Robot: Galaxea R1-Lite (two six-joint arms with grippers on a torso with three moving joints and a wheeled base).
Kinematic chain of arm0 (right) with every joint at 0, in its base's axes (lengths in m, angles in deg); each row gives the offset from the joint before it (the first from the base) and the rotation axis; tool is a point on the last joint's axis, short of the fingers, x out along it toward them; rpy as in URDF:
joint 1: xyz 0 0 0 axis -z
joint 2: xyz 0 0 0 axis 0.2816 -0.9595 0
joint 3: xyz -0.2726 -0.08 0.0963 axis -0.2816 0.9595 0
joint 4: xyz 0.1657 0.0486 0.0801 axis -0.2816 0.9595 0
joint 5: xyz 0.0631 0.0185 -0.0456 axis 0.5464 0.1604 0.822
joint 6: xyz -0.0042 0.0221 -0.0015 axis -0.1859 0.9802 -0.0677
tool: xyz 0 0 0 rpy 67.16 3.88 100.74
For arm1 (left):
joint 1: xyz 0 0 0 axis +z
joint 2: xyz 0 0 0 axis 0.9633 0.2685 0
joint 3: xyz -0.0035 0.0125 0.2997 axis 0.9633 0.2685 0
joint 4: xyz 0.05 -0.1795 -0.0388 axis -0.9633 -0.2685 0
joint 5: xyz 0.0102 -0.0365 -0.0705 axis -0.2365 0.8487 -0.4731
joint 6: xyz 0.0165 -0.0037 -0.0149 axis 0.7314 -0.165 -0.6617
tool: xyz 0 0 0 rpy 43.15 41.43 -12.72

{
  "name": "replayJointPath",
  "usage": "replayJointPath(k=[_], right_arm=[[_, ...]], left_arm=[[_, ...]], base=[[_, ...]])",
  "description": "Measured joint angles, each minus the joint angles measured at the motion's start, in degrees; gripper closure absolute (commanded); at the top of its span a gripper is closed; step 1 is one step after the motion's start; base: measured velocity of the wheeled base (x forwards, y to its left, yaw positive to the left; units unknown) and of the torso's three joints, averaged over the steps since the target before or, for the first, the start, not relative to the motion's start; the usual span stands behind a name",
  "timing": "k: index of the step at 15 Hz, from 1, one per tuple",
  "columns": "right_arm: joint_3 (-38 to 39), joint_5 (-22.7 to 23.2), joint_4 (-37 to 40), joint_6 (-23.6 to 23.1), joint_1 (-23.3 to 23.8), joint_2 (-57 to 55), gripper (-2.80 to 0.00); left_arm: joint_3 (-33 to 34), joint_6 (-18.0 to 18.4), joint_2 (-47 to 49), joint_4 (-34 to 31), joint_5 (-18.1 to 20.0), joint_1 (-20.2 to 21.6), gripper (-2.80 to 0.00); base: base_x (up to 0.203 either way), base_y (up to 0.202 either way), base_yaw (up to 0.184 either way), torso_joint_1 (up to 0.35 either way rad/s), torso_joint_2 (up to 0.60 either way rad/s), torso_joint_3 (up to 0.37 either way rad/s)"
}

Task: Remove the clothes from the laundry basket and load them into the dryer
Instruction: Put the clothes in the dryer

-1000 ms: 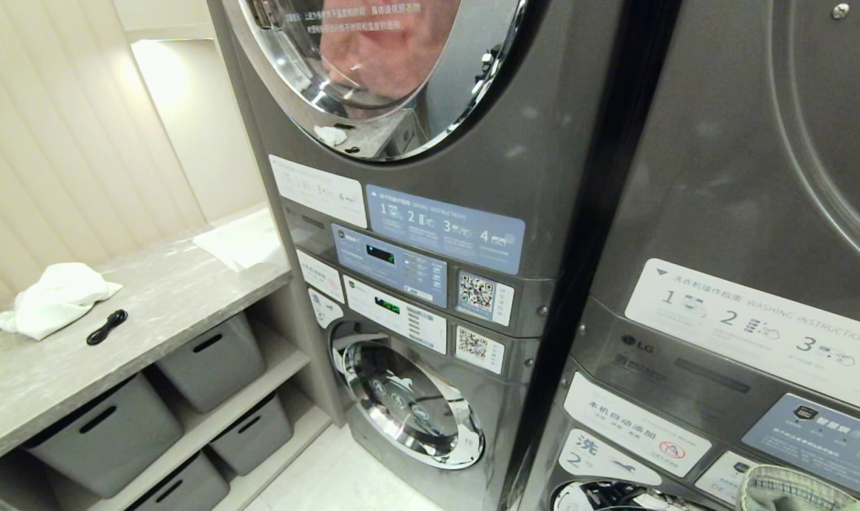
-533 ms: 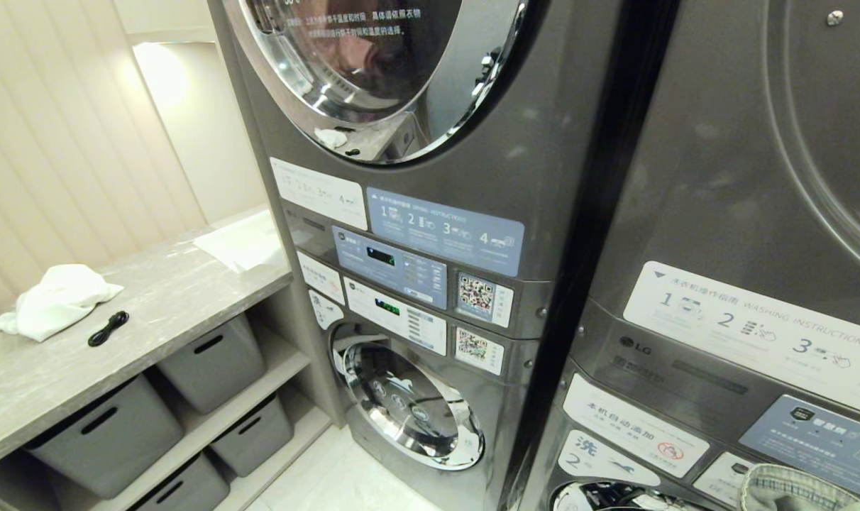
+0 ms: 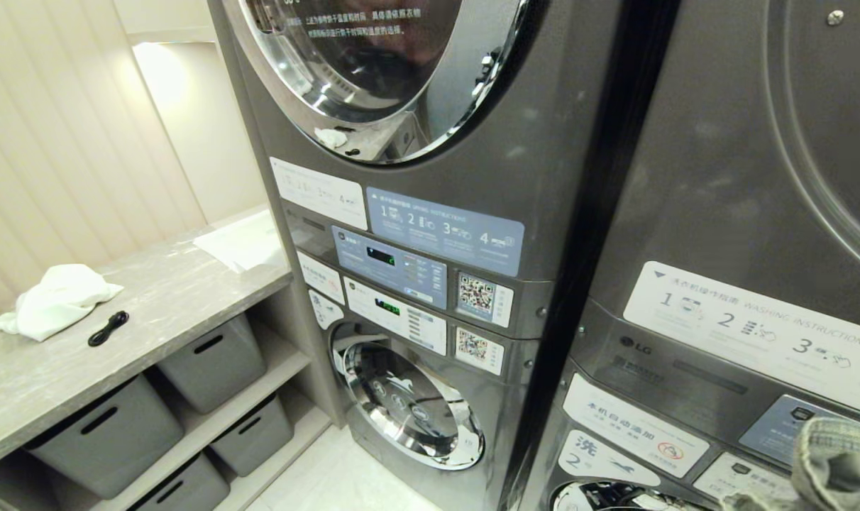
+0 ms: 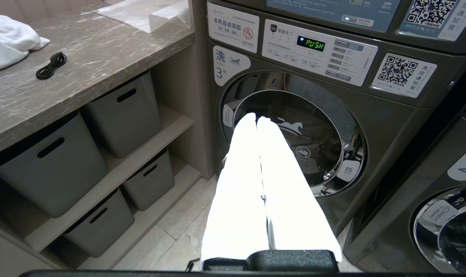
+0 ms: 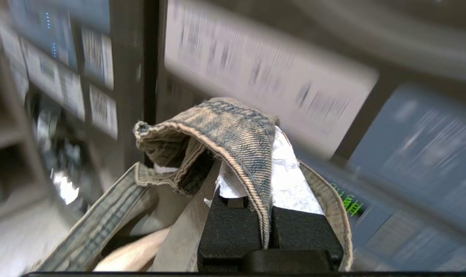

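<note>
Right gripper [image 5: 264, 215] jaws pinching the denim garment [image 5: 233, 134] hem; the cloth shows at the head view's lower right corner. Left gripper [image 4: 258, 127] pressed together, empty, parked low. Keep the pinch firm and lift clear of the control panel [image 3: 792, 333] before aiming for the dryer door [image 3: 827, 128] at upper right.

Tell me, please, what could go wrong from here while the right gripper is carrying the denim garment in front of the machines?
The right gripper is shut on only a folded hem of the denim garment, so it might slip free as the arm rises. Loose fabric hangs below the grip and could snag on the machine front. No open dryer door shows near the garment, so loading may be blocked.
</note>
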Motion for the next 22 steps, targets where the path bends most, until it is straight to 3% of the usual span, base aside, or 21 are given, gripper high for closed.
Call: replayJointPath(k=[3,6,10,12,14,17,19,22], right_arm=[[-20.5,-0.3,0.9,0.6,0.2,-13.6,0.00],[-47.3,-3.3,1.0,1.7,0.4,-34.0,0.00],[-80.8,-14.4,0.2,2.3,0.8,-61.6,0.00],[-91.8,-22.2,-2.3,2.1,1.6,-72.8,0.00],[-96.5,-30.7,-10.9,0.8,3.6,-81.1,0.00],[-98.3,-42.2,-29.4,-4.9,7.9,-89.4,0.00],[-98.4,-45.4,-35.5,-5.9,12.1,-92.3,0.00],[-97.2,-45.8,-35.4,-4.9,14.8,-94.9,0.00]], left_arm=[[0.0,0.0,0.0,0.1,0.0,0.0,0.00],[0.0,0.0,0.0,0.1,0.0,0.0,0.00],[0.0,-0.2,0.0,0.1,0.0,0.0,0.00],[0.0,-0.3,0.0,0.1,0.0,0.0,0.00],[0.0,-0.3,0.0,0.1,0.0,0.0,0.00],[0.0,-0.3,0.0,0.1,0.0,0.0,0.00],[0.0,-0.3,0.0,0.1,0.0,0.0,0.00],[0.0,-0.2,0.0,0.1,0.0,0.0,0.00]], base=[[0.000,0.000,0.000,0.000,0.00,0.000],[0.000,0.000,0.000,0.000,0.00,0.000],[0.000,0.000,0.000,0.000,0.00,0.000],[0.000,0.000,0.000,0.000,0.00,0.000],[0.000,0.000,0.000,0.000,0.00,0.000],[0.000,0.000,0.000,0.000,0.00,0.000],[0.000,0.000,0.000,0.000,0.00,0.000],[0.000,0.000,0.000,0.000,0.00,0.000]])
